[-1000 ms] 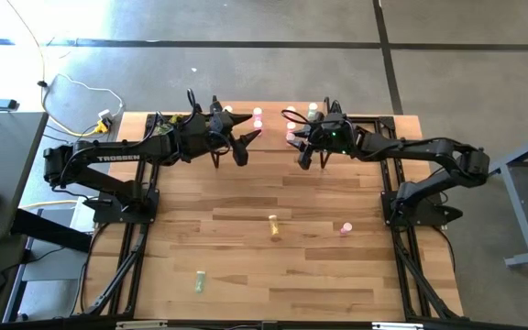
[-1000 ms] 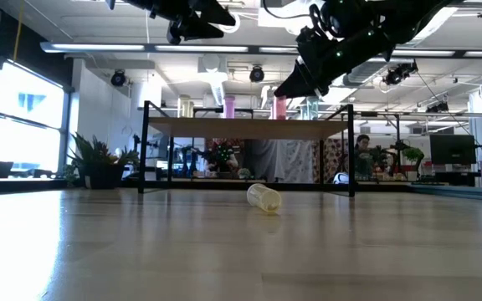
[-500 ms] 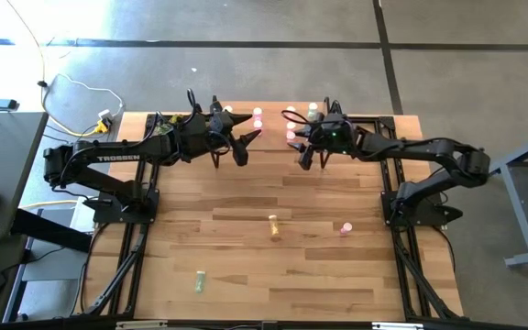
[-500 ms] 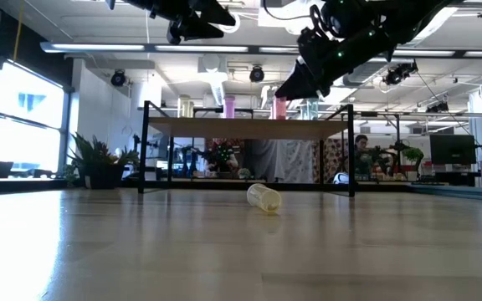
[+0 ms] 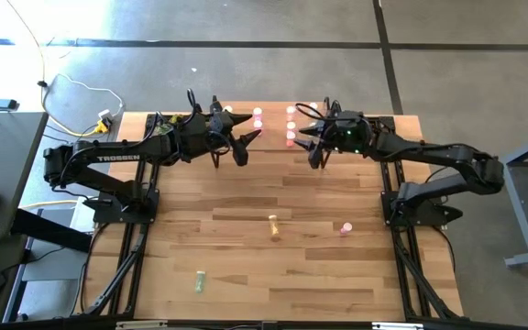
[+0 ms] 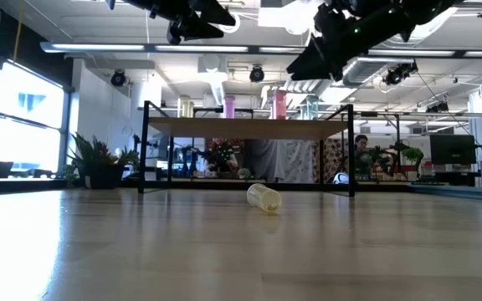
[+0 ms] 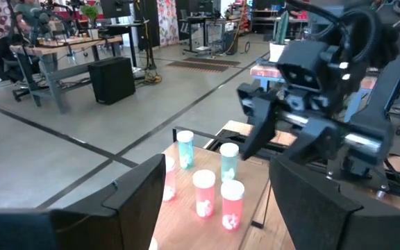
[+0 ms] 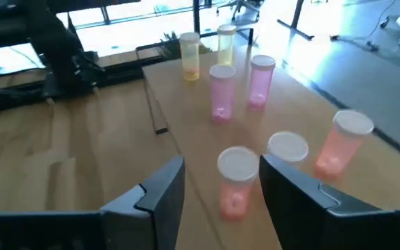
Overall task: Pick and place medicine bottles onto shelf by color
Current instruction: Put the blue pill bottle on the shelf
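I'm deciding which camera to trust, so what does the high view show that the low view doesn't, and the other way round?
Only the high view shows a green bottle lying near the table's front edge, and which arm is which: left tool, right tool, both near the shelf. Only the low view shows the shelf's black legs and the room behind. Both show the yellow bottle lying mid-table and the pink bottle standing to its right.

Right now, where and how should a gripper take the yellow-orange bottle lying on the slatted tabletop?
Grip the small yellow-orange cylindrical bottle across its round body, coming straight down from above. It lies on its side on the table, apart from other bottles, so fingers should straddle its long axis.
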Controlling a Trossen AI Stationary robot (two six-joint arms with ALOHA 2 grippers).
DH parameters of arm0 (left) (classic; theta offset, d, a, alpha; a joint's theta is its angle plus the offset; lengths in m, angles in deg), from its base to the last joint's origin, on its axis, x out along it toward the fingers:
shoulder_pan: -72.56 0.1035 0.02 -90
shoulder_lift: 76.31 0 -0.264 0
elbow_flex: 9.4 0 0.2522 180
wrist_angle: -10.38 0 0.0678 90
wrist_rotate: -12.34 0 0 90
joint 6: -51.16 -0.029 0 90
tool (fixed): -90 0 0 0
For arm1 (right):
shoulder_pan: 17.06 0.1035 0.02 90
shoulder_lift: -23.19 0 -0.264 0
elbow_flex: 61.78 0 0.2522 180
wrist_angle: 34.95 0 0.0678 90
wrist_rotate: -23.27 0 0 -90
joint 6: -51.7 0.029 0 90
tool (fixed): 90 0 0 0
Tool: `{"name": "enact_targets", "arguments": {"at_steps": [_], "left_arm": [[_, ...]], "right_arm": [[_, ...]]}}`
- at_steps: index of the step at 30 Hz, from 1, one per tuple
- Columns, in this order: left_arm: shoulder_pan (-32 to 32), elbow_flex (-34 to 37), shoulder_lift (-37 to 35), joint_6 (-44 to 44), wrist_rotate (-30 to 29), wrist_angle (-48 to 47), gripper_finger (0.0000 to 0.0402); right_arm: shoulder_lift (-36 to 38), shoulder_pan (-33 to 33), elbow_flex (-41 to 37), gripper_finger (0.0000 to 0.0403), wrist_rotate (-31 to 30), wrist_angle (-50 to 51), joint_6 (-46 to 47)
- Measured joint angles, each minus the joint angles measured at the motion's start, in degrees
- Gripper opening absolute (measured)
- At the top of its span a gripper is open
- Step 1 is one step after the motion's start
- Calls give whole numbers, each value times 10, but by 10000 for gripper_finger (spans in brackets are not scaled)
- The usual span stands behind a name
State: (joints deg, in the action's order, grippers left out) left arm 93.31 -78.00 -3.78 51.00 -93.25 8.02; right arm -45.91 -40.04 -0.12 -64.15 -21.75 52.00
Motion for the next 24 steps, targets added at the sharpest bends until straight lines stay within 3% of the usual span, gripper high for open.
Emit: {"name": "enact_targets", "arguments": {"at_steps": [9, 15, 24], "left_arm": [[0, 0, -3, -1, 6, -34, 245], [-9, 0, -11, 6, 66, -74, 245], [-71, 0, -51, 117, 76, -219, 245]], "right_arm": [[83, 64, 0, 177, 1, 195, 136], [112, 131, 0, 177, 1, 282, 260], [113, 238, 0, 177, -5, 398, 494]]}}
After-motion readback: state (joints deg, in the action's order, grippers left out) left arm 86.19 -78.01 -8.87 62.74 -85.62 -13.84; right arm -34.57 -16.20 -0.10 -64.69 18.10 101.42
